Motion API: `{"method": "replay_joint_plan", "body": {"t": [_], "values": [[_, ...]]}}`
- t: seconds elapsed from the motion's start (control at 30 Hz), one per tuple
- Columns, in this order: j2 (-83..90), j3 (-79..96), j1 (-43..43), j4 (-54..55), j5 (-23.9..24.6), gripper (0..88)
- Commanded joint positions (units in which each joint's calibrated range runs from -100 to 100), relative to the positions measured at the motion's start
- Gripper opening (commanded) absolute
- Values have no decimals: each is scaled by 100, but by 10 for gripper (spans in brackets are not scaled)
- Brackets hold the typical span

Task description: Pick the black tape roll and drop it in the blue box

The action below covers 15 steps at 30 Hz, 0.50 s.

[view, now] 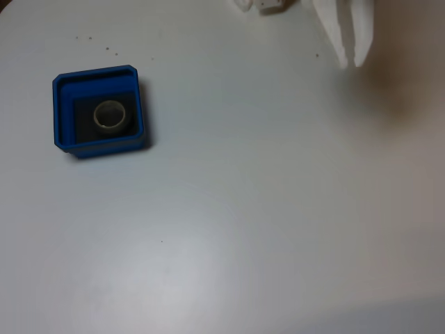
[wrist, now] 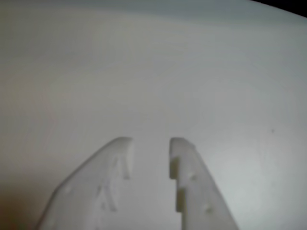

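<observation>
In the fixed view the blue box sits on the white table at the left. The black tape roll lies flat inside it on the dark floor, its pale core facing up. My white gripper hangs at the top right, far from the box, fingertips pointing down at the table. In the wrist view the gripper is open by a narrow gap, with nothing but bare table between its fingers.
The white table stretches from the box to the gripper, with a few small dark specks behind the box. A dark table edge shows at the top right corner of the wrist view.
</observation>
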<state>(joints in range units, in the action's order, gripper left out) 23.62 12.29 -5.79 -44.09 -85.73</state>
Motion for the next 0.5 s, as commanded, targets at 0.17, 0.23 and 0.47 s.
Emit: {"method": "replay_joint_plan", "body": {"t": [0.17, 0.23, 0.47], "values": [[1475, 2194, 7, 85, 18, 10], [1827, 2671, 27, 85, 18, 10], [2905, 4162, 95, 85, -17, 10]]}}
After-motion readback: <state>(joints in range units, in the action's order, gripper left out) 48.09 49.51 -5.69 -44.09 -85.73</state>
